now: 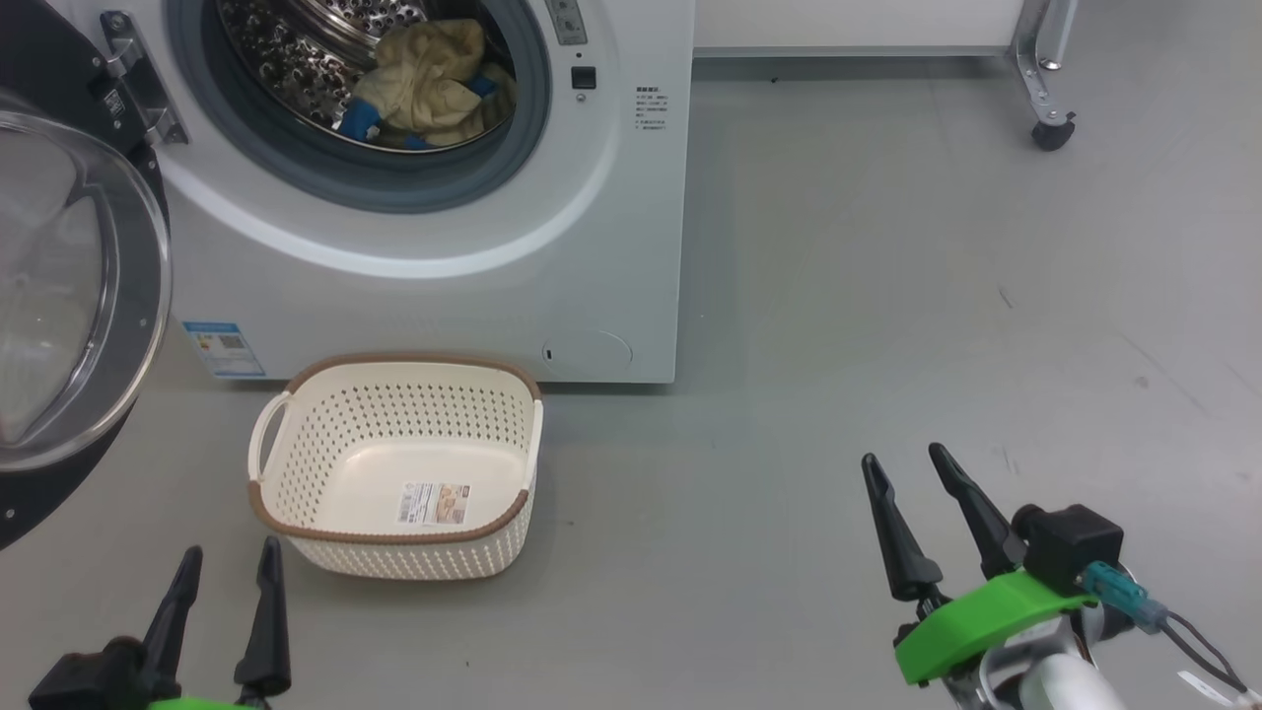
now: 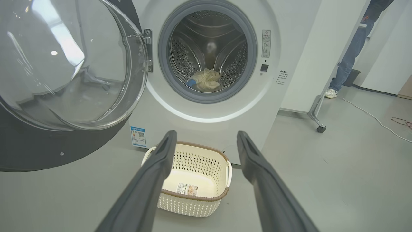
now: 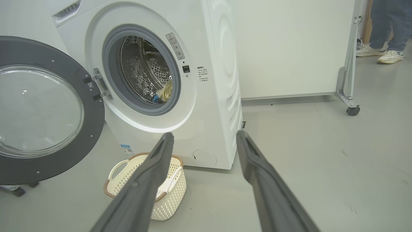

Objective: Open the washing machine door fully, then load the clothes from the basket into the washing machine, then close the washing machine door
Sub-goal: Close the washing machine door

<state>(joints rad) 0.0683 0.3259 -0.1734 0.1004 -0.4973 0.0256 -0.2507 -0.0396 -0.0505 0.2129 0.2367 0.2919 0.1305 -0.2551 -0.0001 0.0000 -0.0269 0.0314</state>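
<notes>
The white washing machine [image 1: 444,286] [image 2: 219,116] [image 3: 212,96] stands with its door [image 1: 69,296] [image 2: 64,71] [image 3: 42,109] swung wide to the left. Cream-yellow clothes [image 1: 434,84] [image 2: 207,80] [image 3: 166,91] with blue trim lie inside the drum. On the floor in front sits the cream basket [image 1: 296,493] [image 2: 219,161] [image 3: 175,187], holding nothing but a paper label. My left gripper [image 1: 229,557] [image 2: 206,137] is open, low and just left of the basket. Well right of the basket, my right gripper [image 1: 902,463] [image 3: 204,137] is open too. Both are empty.
A white panel on a castor leg [image 1: 1050,128] [image 2: 317,122] [image 3: 351,108] stands right of the machine. A person's legs and shoes [image 2: 344,64] [image 3: 383,54] show beyond it. A cable [image 2: 370,116] runs over the grey floor at the far right.
</notes>
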